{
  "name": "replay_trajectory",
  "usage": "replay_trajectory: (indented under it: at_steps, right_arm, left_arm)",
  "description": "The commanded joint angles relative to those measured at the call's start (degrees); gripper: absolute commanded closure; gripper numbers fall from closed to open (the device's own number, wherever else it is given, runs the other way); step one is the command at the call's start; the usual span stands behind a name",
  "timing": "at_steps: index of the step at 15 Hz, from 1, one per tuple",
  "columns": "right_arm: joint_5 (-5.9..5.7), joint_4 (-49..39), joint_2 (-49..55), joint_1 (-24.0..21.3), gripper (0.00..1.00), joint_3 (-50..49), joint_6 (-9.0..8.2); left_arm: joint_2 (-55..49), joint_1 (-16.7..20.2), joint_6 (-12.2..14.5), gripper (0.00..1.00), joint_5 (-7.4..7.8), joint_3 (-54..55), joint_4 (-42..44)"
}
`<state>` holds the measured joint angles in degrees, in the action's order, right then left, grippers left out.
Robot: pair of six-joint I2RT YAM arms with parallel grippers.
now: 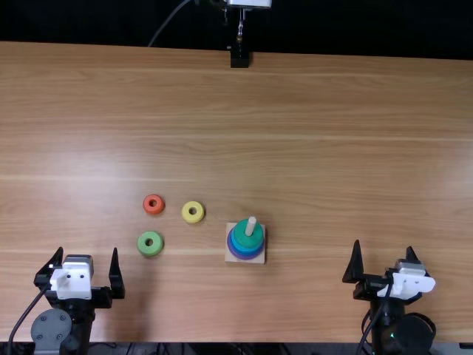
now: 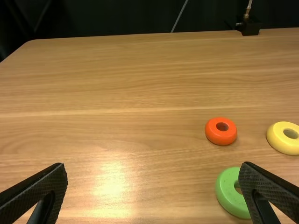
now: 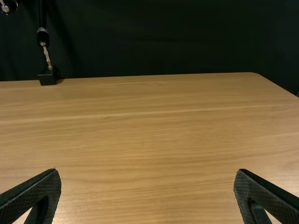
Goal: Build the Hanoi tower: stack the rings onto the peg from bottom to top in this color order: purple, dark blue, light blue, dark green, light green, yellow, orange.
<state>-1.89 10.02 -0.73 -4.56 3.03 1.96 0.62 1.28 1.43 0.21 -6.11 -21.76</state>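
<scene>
Hanoi tower [image 1: 242, 239] on the counter [image 1: 318, 148], between the two arms. Partly stacked: purple lowest, blue above, dark green uppermost, on a pale square base [image 1: 230, 258]. Pointing straight up, long axis along the upright peg [image 1: 250, 224], with bare tip above the rings. Just beside it on the left, a yellow ring [image 1: 186, 215]; farther left, an orange ring [image 1: 147, 208]. Standing between tower and left gripper [image 1: 87, 253], a light green ring [image 1: 143, 248]. Jaws wide and empty there; likewise wide and empty on right gripper [image 1: 384, 248], well apart from the tower.
</scene>
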Motion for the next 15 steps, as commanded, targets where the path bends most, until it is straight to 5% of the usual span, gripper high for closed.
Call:
replay_trajectory:
  at_steps: [1,15]
  right_arm:
    - [-1.06,6.28,0.73,-0.45,0.0,-2.15,0.47]
    - [-0.96,7.97,0.73,-0.54,0.0,-2.06,0.36]
  left_arm:
    - [-0.62,0.48,0.15,0.0,-0.21,6.11,-3.76]
    - [-0.62,0.3,0.15,0.0,-0.21,6.11,-3.76]
